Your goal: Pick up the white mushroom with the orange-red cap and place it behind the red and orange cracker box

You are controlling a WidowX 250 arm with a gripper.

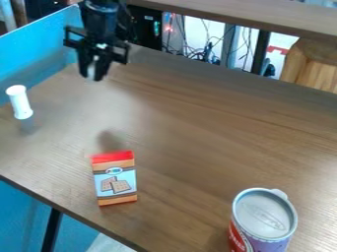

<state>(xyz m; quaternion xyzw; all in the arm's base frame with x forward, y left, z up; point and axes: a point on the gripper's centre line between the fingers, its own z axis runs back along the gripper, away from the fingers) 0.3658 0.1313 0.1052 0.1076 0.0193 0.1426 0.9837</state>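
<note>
1. I have one hand (94, 78), black, well beyond the red-topped box (116, 181) and slightly to its left in my view. I cannot tell whether it is released, clenched or grasping anything.
2. I count one white cylinder (20, 103), flared at its top, up and to the left of the box; of the loose items, it is nearest the hand.
3. I count one box, upright, with two crackers pictured on its front.
4. I count one can (263, 221), upright with a pale lid, nearer me than the box and to its right.
5. All three stand on one brown, wood-grained desk (197, 128).
6. Past the box, a blue panel (39, 49) lines the upper left; straight beyond, tangled cables (201, 53) show beneath a wooden board (250, 15).
7. Below and left of the box, I see one dark leg (52, 230).
</note>
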